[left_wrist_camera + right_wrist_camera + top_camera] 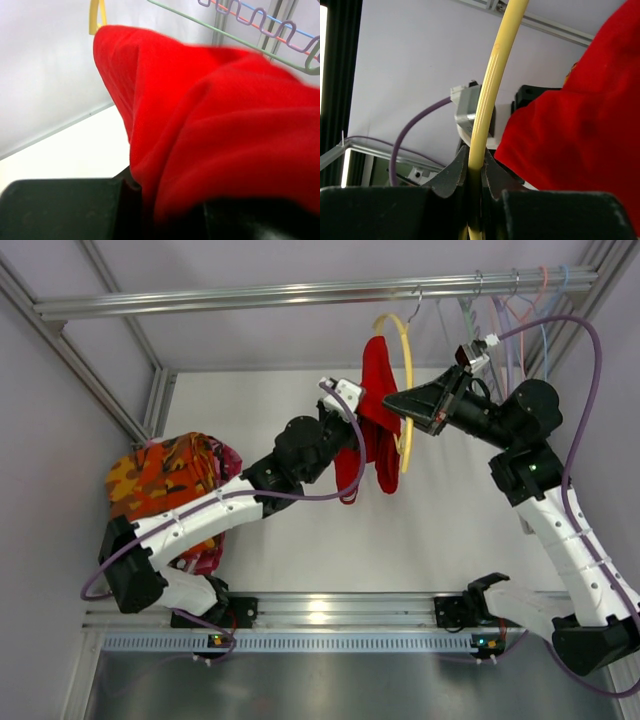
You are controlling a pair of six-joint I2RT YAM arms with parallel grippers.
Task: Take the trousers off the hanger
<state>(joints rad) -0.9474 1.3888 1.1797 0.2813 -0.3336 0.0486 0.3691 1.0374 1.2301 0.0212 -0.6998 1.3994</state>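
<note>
Held off the rail (300, 290), the hanger (407, 410) carries the trousers (378, 390). The right gripper (474, 165) is clamped on its yellow rod; the left gripper (162, 200) pinches the bunched red cloth.

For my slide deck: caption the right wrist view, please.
Right hand clamped on the yellow hanger, with the red trousers draped beside it.

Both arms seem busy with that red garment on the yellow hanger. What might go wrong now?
1. The trousers drape over the hanger, so if the left fingers pull sideways, the fabric may snag on it instead of sliding off.
2. The right fingers pinch only the thin hanger bar; a hard tug might twist it out of their grip and let it drop.
</note>
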